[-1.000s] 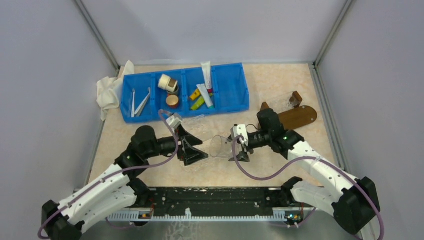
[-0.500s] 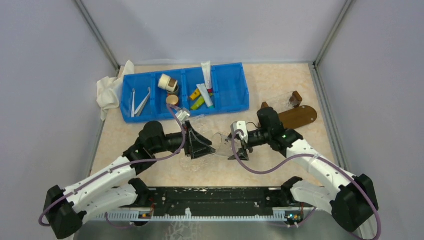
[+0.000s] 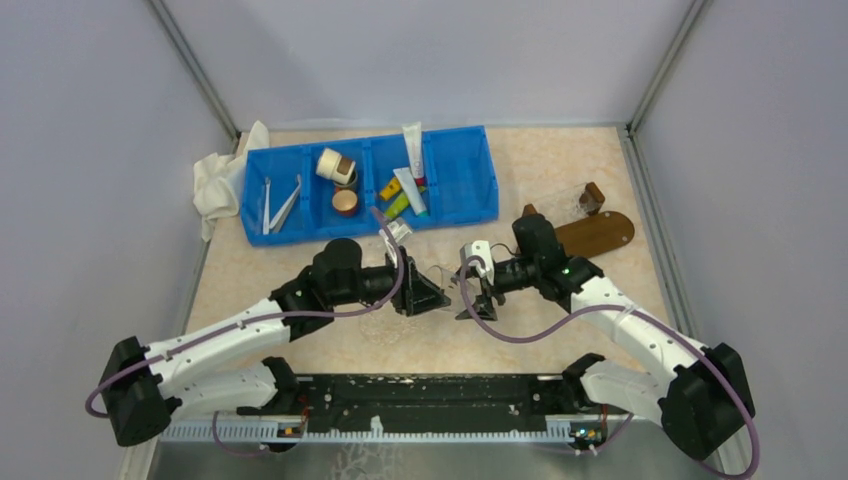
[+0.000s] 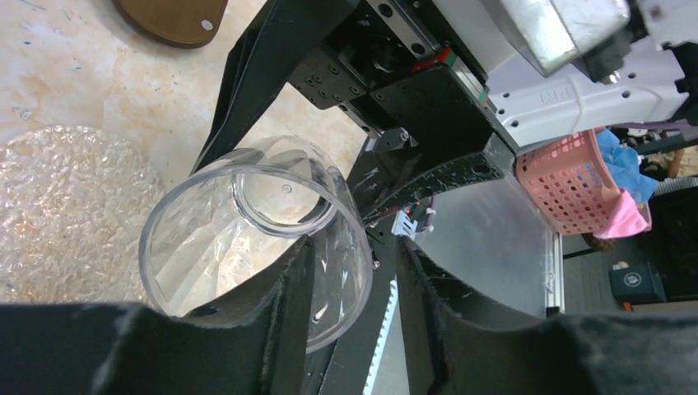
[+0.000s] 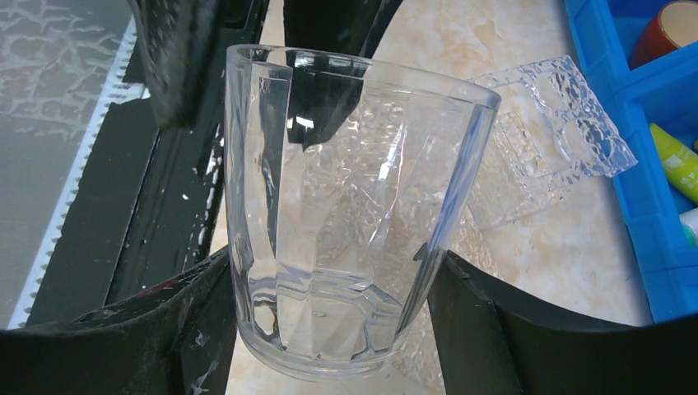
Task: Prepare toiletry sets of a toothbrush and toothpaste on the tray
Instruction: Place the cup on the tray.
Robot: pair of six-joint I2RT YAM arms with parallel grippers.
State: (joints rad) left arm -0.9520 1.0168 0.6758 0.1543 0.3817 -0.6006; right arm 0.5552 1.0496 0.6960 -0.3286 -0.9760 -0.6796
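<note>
the blue divided bin (image 3: 462,180) sits at the far side of the table. its left compartment holds the toothbrushes (image 3: 272,205), thin pale sticks lying side by side. the next compartment holds round pots (image 3: 336,164). the third holds the toothpaste (image 3: 410,190): white tubes, one leaning up on the far wall, with shorter yellow-and-green ones beside them. a white cloth (image 3: 215,180) is bunched just left of the bin. the brown wooden tray (image 3: 600,232) lies to the right, well apart from brushes and tubes. in the middle, between the two arms, a clear cup (image 5: 354,222) is clamped near its base by the right gripper (image 5: 337,288), a finger pressed to each side, with nothing visible inside it. the left gripper (image 4: 354,280) is at the cup's mouth, its jaws apart astride the wall, one finger seemingly inside, a gap showing beside the other. a clear textured plastic piece (image 5: 560,115) lies on the table beyond the cup.
</note>
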